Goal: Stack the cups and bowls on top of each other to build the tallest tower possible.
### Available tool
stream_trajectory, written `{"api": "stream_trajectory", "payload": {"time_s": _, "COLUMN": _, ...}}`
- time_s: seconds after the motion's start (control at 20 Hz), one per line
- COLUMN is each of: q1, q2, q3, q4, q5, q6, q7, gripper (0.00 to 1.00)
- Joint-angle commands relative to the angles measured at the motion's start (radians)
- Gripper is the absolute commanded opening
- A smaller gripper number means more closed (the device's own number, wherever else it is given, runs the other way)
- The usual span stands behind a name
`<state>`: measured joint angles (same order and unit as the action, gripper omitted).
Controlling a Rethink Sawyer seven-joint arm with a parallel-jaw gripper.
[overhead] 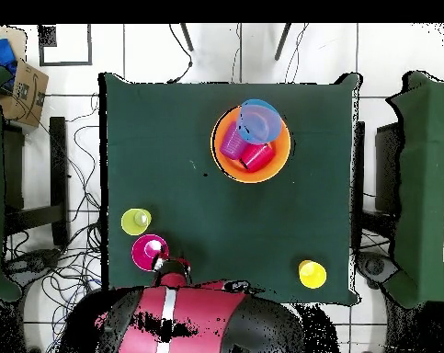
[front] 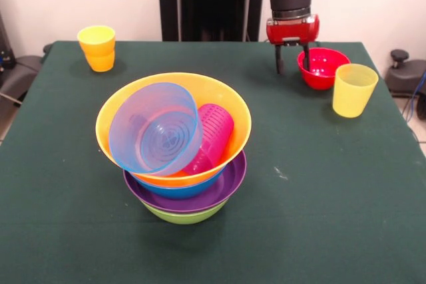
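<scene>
— Four large bowls make the tower point(front: 174, 164) at the near middle of the table point(front: 319, 217): green bowl point(front: 183, 214) at the bottom, purple bowl point(front: 219, 187) on it, blue bowl point(front: 170, 189) next, wide orange bowl point(front: 219, 101) on top. What sits inside?

— A translucent blue small bowl point(front: 156, 131) tipped on its side, leaning on the orange rim, touching a magenta cup point(front: 212, 139) lying down beside it. The overhead view also shows a red cup point(overhead: 256, 155) in there.

— And farther back?

— The pale yellow cup point(front: 354, 89) stands upright, just beside the red-pink small bowl point(front: 322, 68). The gripper point(front: 292, 64) hangs at that bowl's rim, fingers apart, one outside the wall, the other apparently inside.

— So the bowl lies how from the jaws?

— Its near-side wall stands between them, as far as I can judge; the bowl's body extends away to one side. Closing should pinch the rim.

— Anything else?

— An orange-yellow cup point(front: 97, 47) at the far corner, well apart.
</scene>
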<state>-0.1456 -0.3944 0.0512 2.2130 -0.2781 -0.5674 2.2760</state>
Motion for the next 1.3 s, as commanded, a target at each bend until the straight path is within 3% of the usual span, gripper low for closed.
{"api": "stream_trajectory", "payload": {"time_s": 0.05, "q1": -0.012, "q2": -0.017, "q3": 0.025, "q4": -0.136, "q5": -0.037, "q6": 0.098, "q7": 0.037, "gripper": 1.00}}
{"api": "stream_trajectory", "payload": {"time_s": 0.65, "q1": 0.010, "q2": -0.034, "q3": 0.009, "q4": -0.135, "q5": -0.018, "q6": 0.113, "q7": 0.039, "gripper": 1.00}}
{"api": "stream_trajectory", "payload": {"time_s": 0.7, "q1": 0.013, "q2": -0.035, "q3": 0.006, "q4": -0.138, "q5": -0.019, "q6": 0.114, "q7": 0.038, "gripper": 0.00}}
{"api": "stream_trajectory", "payload": {"time_s": 1.3, "q1": -0.003, "q2": -0.045, "q3": 0.022, "q4": -0.152, "q5": -0.044, "q6": 0.142, "q7": 0.032, "gripper": 0.00}}
